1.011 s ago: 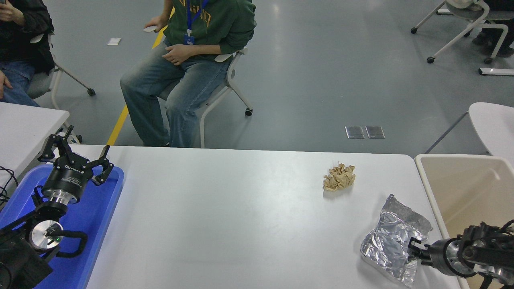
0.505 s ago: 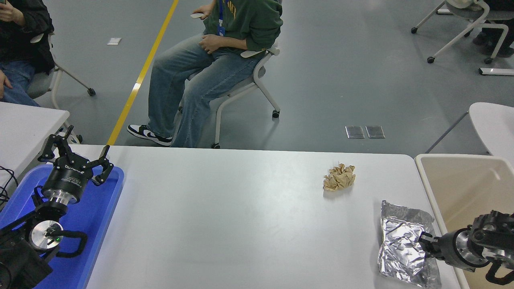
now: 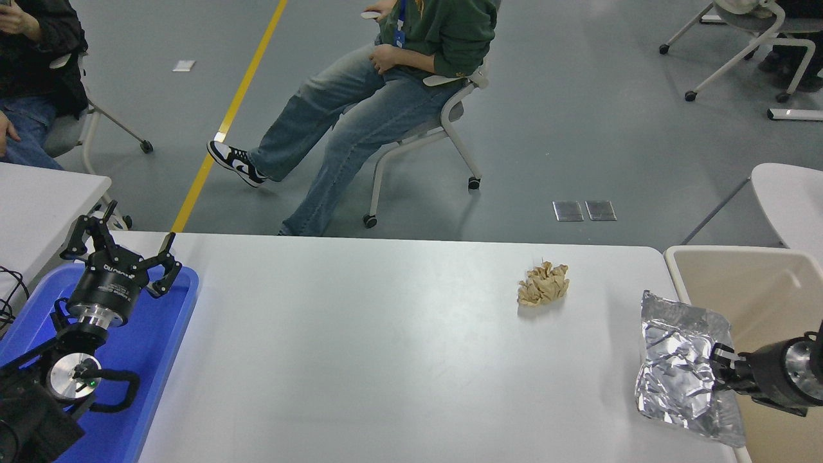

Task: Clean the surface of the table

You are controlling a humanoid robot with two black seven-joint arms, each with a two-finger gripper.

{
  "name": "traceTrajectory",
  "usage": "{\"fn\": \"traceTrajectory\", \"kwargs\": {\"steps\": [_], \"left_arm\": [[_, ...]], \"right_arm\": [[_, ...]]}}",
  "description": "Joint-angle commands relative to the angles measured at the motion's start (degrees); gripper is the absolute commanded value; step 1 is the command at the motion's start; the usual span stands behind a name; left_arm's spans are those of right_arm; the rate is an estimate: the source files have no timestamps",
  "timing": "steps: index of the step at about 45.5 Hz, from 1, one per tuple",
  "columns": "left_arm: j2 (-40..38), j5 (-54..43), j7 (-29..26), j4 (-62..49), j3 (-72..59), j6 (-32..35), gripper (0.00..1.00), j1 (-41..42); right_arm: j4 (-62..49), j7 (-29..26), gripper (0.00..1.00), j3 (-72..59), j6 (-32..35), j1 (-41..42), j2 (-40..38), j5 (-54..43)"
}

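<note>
The table surface (image 3: 386, 347) is a wide matte white top. A crumpled tan paper ball (image 3: 543, 283) lies on it at the right of centre. My right gripper (image 3: 719, 368) comes in from the right edge and is shut on a crinkled silver foil bag (image 3: 681, 366), holding it lifted over the table's right edge, partly above the beige bin (image 3: 759, 289). My left gripper (image 3: 122, 252) is open and parked at the lower left, above the blue tray (image 3: 154, 347).
A smaller white table (image 3: 791, 199) stands at the far right, another white table (image 3: 38, 199) at the far left. A seated person (image 3: 386, 96) on a wheeled chair is beyond the far edge; another person (image 3: 32, 64) sits at the top left.
My right gripper has lifted the foil bag and carried it right, from the table toward the beige bin. The seated person has rolled to the right. The left arm has not moved.
</note>
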Motion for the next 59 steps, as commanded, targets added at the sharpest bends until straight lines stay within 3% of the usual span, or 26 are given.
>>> {"fn": "traceTrajectory", "kwargs": {"steps": [1, 10, 25, 59], "left_arm": [[0.0, 0.0, 0.0, 0.0, 0.0, 0.0, 1.0, 0.0], [0.0, 0.0, 0.0, 0.0, 0.0, 0.0, 1.0, 0.0], [0.0, 0.0, 0.0, 0.0, 0.0, 0.0, 1.0, 0.0], [0.0, 0.0, 0.0, 0.0, 0.0, 0.0, 1.0, 0.0]], "right_arm": [[4.9, -0.6, 0.0, 0.0, 7.8, 8.0, -10.5, -0.5], [5.7, -1.0, 0.0, 0.3, 17.7, 15.2, -18.5, -3.9], [5.6, -1.1, 0.0, 1.2, 26.5, 24.0, -24.4, -6.8], [4.6, -1.1, 0.0, 3.4, 28.2, 23.5, -25.0, -9.2]]}}
